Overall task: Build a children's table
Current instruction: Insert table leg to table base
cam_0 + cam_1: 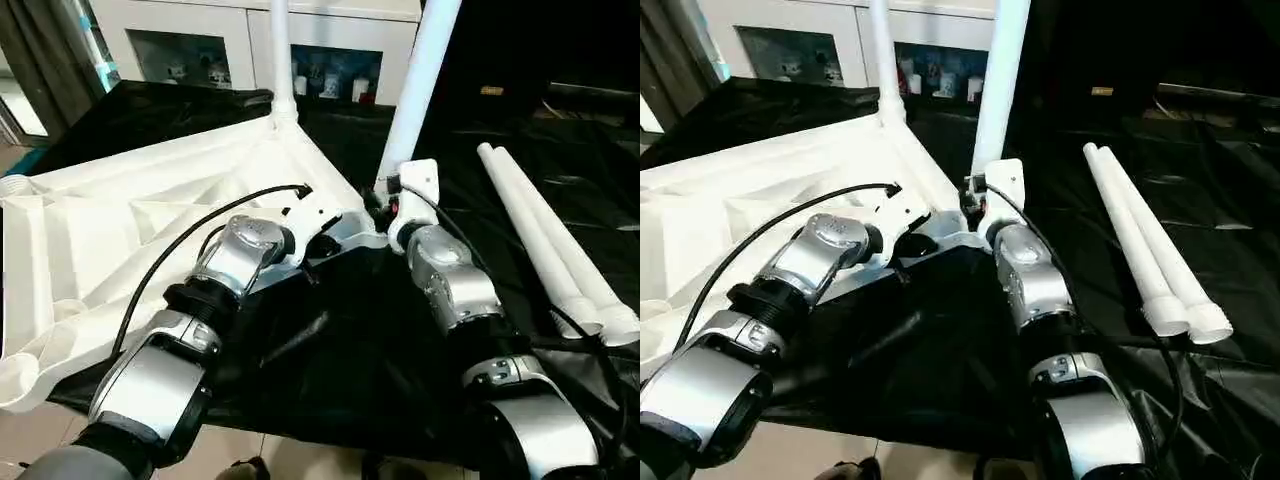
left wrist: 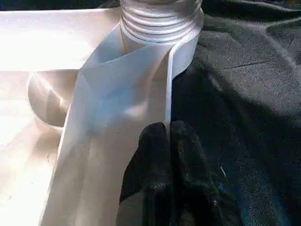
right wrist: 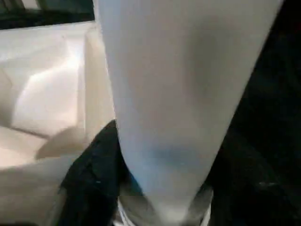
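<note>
Tabletop (image 1: 130, 230) upside down on black-draped counter (image 1: 400, 360). Left tool (image 2: 167, 141) pinched shut on rim by corner socket. Right tool (image 3: 141, 188) wrapped round near leg (image 1: 415, 90), can't tell if gripping. Probably threading: keep leg plumb, brace rim, twist slow or it'll cross-thread. Two spare legs (image 1: 545, 235) wait right.

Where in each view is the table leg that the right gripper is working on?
Left eye view: the leg rises from the tabletop's near corner to the top edge, right of centre.
Right eye view: the same leg, just right of centre.
Left wrist view: its threaded base at the corner.
Right wrist view: the leg, close up.
Shared landmark: the tabletop's corner socket.
</note>
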Available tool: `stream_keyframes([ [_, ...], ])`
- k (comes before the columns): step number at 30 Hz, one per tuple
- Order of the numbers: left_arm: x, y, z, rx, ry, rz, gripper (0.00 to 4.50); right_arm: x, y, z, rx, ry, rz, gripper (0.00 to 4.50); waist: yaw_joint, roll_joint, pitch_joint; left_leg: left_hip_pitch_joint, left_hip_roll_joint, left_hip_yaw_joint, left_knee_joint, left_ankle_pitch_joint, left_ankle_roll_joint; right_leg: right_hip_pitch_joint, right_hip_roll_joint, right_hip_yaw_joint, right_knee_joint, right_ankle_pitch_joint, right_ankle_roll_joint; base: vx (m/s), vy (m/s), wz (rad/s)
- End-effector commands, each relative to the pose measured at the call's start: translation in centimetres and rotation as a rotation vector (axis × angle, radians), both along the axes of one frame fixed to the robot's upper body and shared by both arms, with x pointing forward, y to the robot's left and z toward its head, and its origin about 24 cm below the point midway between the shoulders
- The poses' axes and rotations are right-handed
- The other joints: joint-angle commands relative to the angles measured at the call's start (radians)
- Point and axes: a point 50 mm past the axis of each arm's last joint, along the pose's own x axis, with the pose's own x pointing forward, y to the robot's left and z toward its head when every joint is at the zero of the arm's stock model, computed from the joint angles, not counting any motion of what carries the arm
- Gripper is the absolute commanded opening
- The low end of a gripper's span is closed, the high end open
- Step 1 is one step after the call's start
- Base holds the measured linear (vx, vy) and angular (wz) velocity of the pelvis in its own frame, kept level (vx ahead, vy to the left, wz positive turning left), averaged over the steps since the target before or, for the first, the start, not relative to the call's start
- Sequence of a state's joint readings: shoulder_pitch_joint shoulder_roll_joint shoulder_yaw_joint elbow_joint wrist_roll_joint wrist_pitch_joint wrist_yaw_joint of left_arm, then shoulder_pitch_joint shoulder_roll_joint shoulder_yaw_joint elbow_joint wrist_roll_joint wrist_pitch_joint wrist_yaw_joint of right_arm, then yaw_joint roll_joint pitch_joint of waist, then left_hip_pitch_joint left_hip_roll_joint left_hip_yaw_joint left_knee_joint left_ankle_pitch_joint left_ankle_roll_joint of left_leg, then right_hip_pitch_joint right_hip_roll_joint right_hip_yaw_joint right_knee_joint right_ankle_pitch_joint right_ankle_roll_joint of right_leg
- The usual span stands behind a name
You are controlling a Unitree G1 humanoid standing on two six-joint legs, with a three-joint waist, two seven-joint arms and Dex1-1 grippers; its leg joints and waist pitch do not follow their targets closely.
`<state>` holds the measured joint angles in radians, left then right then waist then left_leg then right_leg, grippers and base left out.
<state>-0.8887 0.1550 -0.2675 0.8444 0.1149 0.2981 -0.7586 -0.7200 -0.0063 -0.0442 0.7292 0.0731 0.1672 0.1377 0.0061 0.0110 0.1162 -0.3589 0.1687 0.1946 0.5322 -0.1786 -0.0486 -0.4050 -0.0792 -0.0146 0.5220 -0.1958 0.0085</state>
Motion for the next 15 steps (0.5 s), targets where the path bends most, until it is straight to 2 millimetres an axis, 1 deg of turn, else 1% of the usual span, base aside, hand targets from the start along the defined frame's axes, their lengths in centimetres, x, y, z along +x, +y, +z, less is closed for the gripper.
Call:
stream_keyframes([
  [1,-0.3,-1.8,0.6,-0.023,-0.023,-0.068,0.00,-2.4,2.4,-5.2,0.055,0.243,0.112,2.92,-0.002,0.007,-0.027,0.028,0.052,-0.042,-0.089,-0.578,-0.034,-0.008,-0.060,0.022,-0.074,-0.518,-0.119,0.000,0.000,0.00],
  [2,-0.3,-1.8,0.6,-0.023,-0.023,-0.068,0.00,-2.4,2.4,-5.2,0.055,0.243,0.112,2.92,-0.001,0.008,-0.029,0.028,0.053,-0.041,-0.089,-0.567,-0.033,-0.006,-0.061,0.023,-0.072,-0.509,-0.123,0.000,0.000,0.00],
  [3,-0.5,-1.8,0.8,-0.036,-0.032,-0.104,0.00,-2.1,2.7,-4.4,0.092,0.197,0.141,3.06,0.002,0.008,-0.031,0.024,0.055,-0.038,-0.088,-0.534,-0.028,-0.003,-0.064,0.027,-0.070,-0.474,-0.139,0.000,0.000,0.00],
  [4,-0.5,-1.8,0.8,-0.036,-0.031,-0.106,0.00,-2.1,2.6,-4.3,0.095,0.192,0.143,3.06,0.002,0.008,-0.031,0.024,0.055,-0.038,-0.088,-0.534,-0.028,-0.003,-0.064,0.027,-0.070,-0.474,-0.139,0.000,0.000,0.00],
  [5,-0.5,-1.8,0.8,-0.037,-0.030,-0.111,0.00,-2.0,2.6,-4.0,0.102,0.178,0.147,3.13,0.003,0.007,-0.037,0.015,0.057,-0.037,-0.088,-0.477,-0.024,0.008,-0.064,0.029,-0.059,-0.405,-0.158,0.000,0.000,0.00],
  [6,-0.5,-1.8,0.9,-0.038,-0.029,-0.114,0.00,-1.9,2.6,-3.8,0.107,0.167,0.149,3.37,0.005,0.008,-0.041,0.011,0.059,-0.030,-0.085,-0.413,-0.018,0.011,-0.063,0.030,-0.052,-0.322,-0.181,0.000,0.000,0.00],
  [7,-0.6,-1.8,0.9,-0.041,-0.035,-0.127,0.00,-1.9,2.6,-3.6,0.104,0.155,0.160,3.44,0.005,0.010,-0.041,0.011,0.058,-0.023,-0.082,-0.376,-0.011,0.012,-0.062,0.030,-0.048,-0.275,-0.202,0.000,0.000,0.00],
  [8,-0.7,-1.7,1.1,-0.044,-0.042,-0.153,0.00,-1.8,2.5,-3.0,0.114,0.119,0.189,3.44,0.004,0.007,-0.041,0.008,0.057,-0.021,-0.081,-0.367,-0.005,0.015,-0.061,0.029,-0.047,-0.271,-0.207,0.000,0.000,0.00],
  [9,-0.8,-1.7,1.1,-0.047,-0.045,-0.165,0.00,-1.7,2.5,-2.9,0.113,0.110,0.196,3.56,0.006,0.005,-0.041,0.005,0.056,-0.020,-0.078,-0.356,0.008,0.018,-0.065,0.029,-0.048,-0.291,-0.206,0.000,0.000,0.00],
  [10,-1.2,-1.5,1.3,-0.057,-0.055,-0.216,0.00,-1.7,2.3,-2.0,0.110,0.054,0.244,3.56,0.008,0.006,-0.046,0.005,0.057,-0.020,-0.076,-0.326,0.018,0.021,-0.066,0.030,-0.046,-0.283,-0.208,0.050,-0.027,-0.01],
  [11,-1.2,-1.4,1.3,-0.057,-0.055,-0.219,0.00,-1.7,2.3,-1.9,0.110,0.050,0.247,3.69,0.008,0.006,-0.048,0.003,0.059,-0.018,-0.074,-0.304,0.026,0.022,-0.063,0.029,-0.042,-0.258,-0.215,0.000,0.000,0.00],
  [12,-1.7,-1.1,1.3,-0.069,-0.056,-0.279,0.00,-1.9,2.0,-1.1,0.097,0.003,0.312,3.81,0.009,0.005,-0.049,0.003,0.059,-0.017,-0.074,-0.292,0.031,0.024,-0.062,0.028,-0.040,-0.240,-0.218,0.000,0.000,0.00],
  [13,-1.7,-1.1,1.3,-0.069,-0.056,-0.279,0.00,-1.9,2.0,-1.1,0.097,0.003,0.312,3.91,0.010,0.002,-0.052,0.000,0.057,-0.013,-0.068,-0.259,0.044,0.027,-0.061,0.029,-0.035,-0.194,-0.228,0.000,0.000,0.00],
  [14,-2.1,-0.7,1.3,-0.081,-0.049,-0.321,0.00,-2.2,1.4,-0.7,0.046,-0.019,0.391,3.99,0.010,0.000,-0.053,0.001,0.057,-0.012,-0.066,-0.245,0.051,0.027,-0.060,0.030,-0.032,-0.174,-0.235,0.059,-0.026,0.01],
  [15,-2.4,-0.5,1.4,-0.107,-0.044,-0.362,0.00,-2.6,0.9,-0.5,-0.001,-0.029,0.448,4.06,0.012,-0.001,-0.053,0.005,0.058,-0.010,-0.063,-0.240,0.063,0.023,-0.056,0.028,-0.031,-0.177,-0.246,0.074,-0.032,0.05],
])
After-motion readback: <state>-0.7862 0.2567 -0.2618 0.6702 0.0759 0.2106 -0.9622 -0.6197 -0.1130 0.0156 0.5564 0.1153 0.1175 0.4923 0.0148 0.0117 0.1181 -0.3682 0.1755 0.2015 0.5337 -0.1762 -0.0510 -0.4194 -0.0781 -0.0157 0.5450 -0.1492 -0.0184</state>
